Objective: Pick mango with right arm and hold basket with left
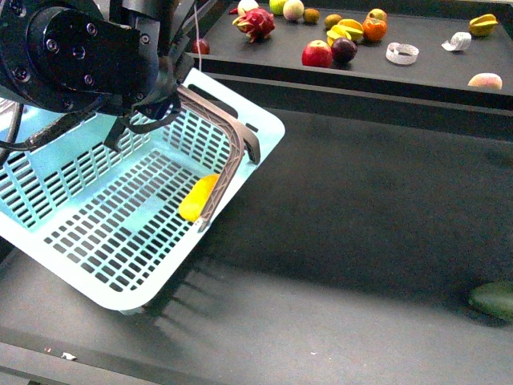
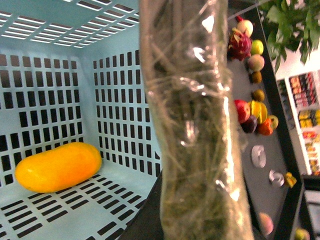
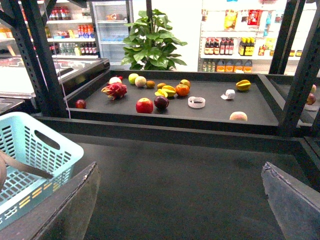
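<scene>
Status, late stage: mango (image 1: 199, 198) already lying inside the tilted basket (image 1: 96, 265), whose grey-brown handle (image 1: 232, 132) the left claw (image 1: 148, 112) clasps; right claw (image 3: 180, 200) spread wide, empty, above the dark worktop (image 1: 361, 241); little apparently left.

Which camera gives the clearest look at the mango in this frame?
The left wrist view: the mango lies whole and unobstructed on the basket floor. The front view shows it partly hidden behind the basket handle. The right wrist view shows only a basket corner, no mango.
</scene>
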`<state>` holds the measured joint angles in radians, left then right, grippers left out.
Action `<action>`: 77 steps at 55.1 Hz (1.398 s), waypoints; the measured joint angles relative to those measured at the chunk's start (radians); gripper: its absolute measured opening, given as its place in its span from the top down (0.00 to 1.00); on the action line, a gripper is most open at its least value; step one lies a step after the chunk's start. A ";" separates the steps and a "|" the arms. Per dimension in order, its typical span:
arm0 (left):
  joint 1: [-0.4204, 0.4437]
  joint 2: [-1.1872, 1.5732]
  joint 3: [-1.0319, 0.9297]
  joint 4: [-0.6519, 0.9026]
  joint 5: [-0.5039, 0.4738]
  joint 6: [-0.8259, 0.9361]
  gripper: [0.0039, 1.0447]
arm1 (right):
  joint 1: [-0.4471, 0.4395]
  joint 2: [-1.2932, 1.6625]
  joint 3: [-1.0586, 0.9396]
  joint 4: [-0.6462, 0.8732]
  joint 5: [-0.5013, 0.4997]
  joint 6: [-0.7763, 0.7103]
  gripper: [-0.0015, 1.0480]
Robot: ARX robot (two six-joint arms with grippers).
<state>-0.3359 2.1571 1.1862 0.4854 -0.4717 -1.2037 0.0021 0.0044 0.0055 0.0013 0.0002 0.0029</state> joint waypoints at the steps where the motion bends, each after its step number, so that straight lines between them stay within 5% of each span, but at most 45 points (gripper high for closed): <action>1: 0.005 0.006 0.006 -0.003 0.000 -0.019 0.95 | 0.000 0.000 0.000 0.000 0.000 0.000 0.08; 35: 0.058 0.126 0.129 0.029 0.057 -0.286 0.95 | 0.000 0.000 0.000 0.000 -0.001 0.000 0.08; 47: 0.048 0.106 0.131 -0.048 0.059 -0.290 0.60 | 0.000 0.000 0.000 0.000 -0.001 0.000 0.08; 64: 0.043 -0.180 -0.114 -0.119 -0.078 -0.116 0.07 | 0.000 0.000 0.000 0.000 -0.001 0.000 0.08; 77: -0.045 -0.593 -0.564 -0.108 -0.272 -0.008 0.08 | 0.000 0.000 0.000 0.000 -0.001 0.000 0.08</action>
<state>-0.3805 1.5639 0.6224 0.3779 -0.7441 -1.2118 0.0021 0.0044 0.0055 0.0013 -0.0006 0.0029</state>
